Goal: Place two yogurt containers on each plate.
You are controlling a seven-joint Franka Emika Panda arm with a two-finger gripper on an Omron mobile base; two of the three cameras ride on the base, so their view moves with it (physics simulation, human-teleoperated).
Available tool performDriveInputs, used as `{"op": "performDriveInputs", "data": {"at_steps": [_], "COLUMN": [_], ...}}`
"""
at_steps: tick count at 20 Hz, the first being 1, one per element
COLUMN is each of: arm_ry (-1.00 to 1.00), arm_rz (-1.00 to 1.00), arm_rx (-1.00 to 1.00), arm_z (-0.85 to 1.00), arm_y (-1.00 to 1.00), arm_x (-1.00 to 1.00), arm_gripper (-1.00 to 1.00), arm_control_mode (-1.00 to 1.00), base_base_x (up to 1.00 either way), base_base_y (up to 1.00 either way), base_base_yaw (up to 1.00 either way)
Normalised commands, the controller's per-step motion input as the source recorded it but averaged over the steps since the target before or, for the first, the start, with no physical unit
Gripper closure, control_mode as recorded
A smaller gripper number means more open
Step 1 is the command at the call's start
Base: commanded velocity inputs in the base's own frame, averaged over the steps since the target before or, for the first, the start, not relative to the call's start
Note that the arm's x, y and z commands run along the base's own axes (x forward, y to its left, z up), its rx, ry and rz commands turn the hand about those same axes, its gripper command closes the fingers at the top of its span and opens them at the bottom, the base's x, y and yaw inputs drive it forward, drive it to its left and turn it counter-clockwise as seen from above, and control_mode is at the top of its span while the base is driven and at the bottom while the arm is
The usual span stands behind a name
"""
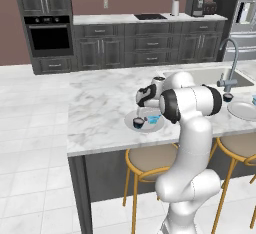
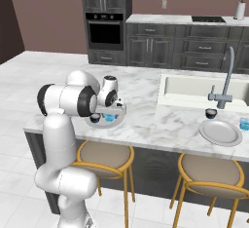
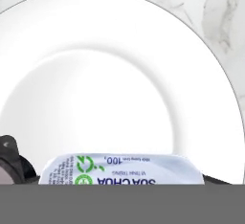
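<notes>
The near plate (image 1: 131, 122) sits on the marble island counter (image 1: 100, 108) and carries two yogurt containers side by side: a dark cup (image 1: 138, 123) and a light blue cup (image 1: 153, 119). The gripper (image 1: 148, 109) hangs low over this plate, just above the blue cup; in the hand view that cup's printed foil lid (image 3: 122, 170) sits against the bottom edge with the plate's white rim (image 3: 210, 74) around it. Whether the fingers are clamped on the cup or parted cannot be told; they are largely hidden. The second plate (image 2: 221, 133) lies near the sink (image 2: 194, 88), with a dark cup (image 2: 211, 113) and a blue cup (image 2: 244, 123) on the counter just beside it.
</notes>
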Motion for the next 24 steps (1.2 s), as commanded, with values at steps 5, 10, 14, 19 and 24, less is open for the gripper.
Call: {"op": "performDriveInputs", "data": {"at_steps": [5, 10, 14, 19, 24], "arm_ry": [0.0, 0.0, 0.0, 0.0, 0.0], "arm_rz": [0.0, 0.0, 0.0, 0.0, 0.0], "arm_rx": [0.0, 0.0, 0.0, 0.0, 0.0], "arm_z": [0.0, 0.1, 0.51, 0.65, 0.69], "arm_y": [0.0, 0.0, 0.0, 0.0, 0.0], "arm_x": [0.0, 0.0, -0.01, -0.02, -0.24], "arm_gripper": [-1.0, -1.0, -1.0, -1.0, -1.0], "arm_control_mode": [-1.0, -1.0, -1.0, -1.0, -1.0], "base_base_x": [0.0, 0.0, 0.0, 0.0, 0.0], "base_base_y": [0.0, 0.0, 0.0, 0.0, 0.0], "base_base_yaw": [0.0, 0.0, 0.0, 0.0, 0.0]}}
